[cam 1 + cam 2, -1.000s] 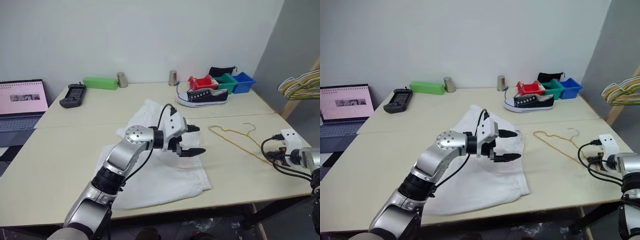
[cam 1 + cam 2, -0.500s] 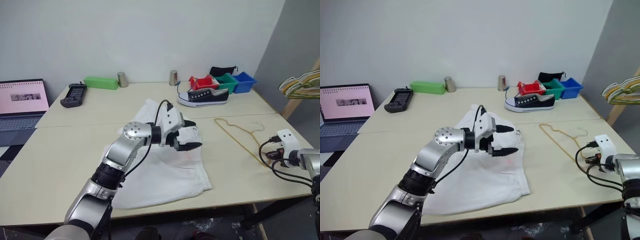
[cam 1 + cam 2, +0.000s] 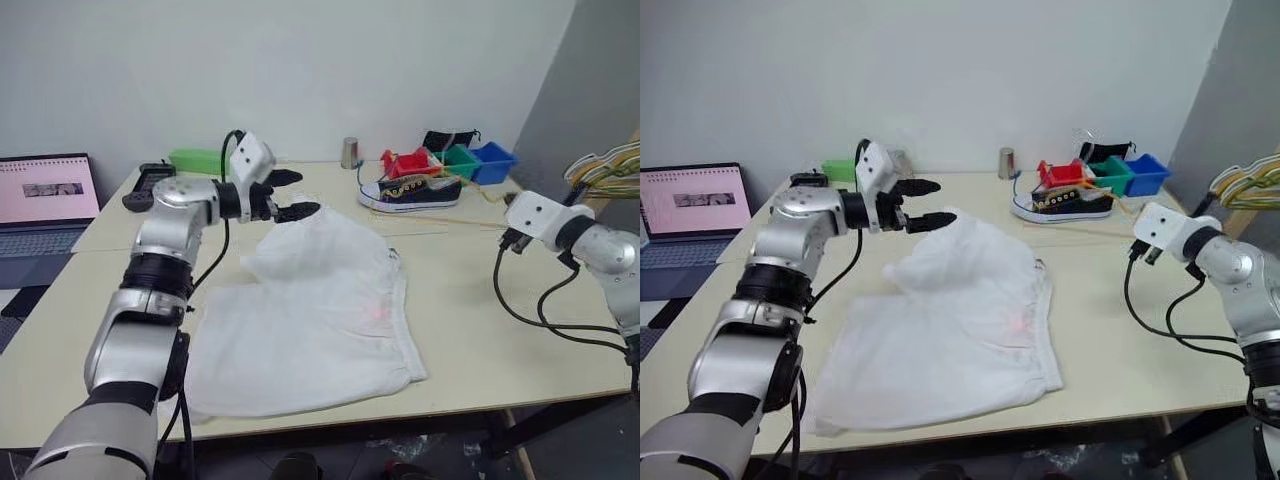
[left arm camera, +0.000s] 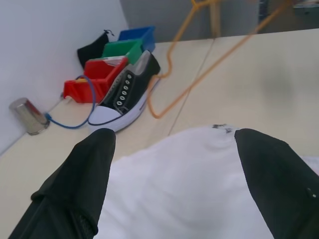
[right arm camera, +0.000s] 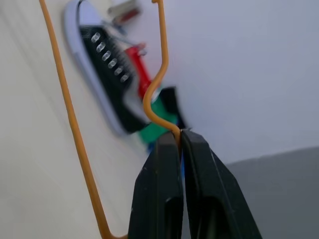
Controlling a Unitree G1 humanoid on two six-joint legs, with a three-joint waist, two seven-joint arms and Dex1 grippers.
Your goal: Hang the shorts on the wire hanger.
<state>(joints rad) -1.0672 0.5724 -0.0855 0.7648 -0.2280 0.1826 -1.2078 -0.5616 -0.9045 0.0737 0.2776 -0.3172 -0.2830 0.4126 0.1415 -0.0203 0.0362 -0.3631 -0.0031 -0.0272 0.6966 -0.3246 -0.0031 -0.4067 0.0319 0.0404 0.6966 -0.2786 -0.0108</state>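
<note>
Currently the shorts are spread over the near middle of the table, white and rumpled, with a faint pink-red mark on the fabric; their far end is bunched up into a raised fold. Just above and beyond that raised fold the left gripper is held, its two black fingers spread wide apart with nothing between them. In the left wrist view the white cloth is seen lying below and between the parted fingers, not clasped by them.

On the other side, the right gripper is seen clamped tight on the wire hanger; the thin orange wire is pinched between the fingertips at a bend. The hanger is lifted off the table and reaches from the right gripper across toward the black sneaker and the red, green and blue bins at the far edge. It is kept well apart from the shorts, to their right and farther back, and is not touched by the left gripper.
</note>
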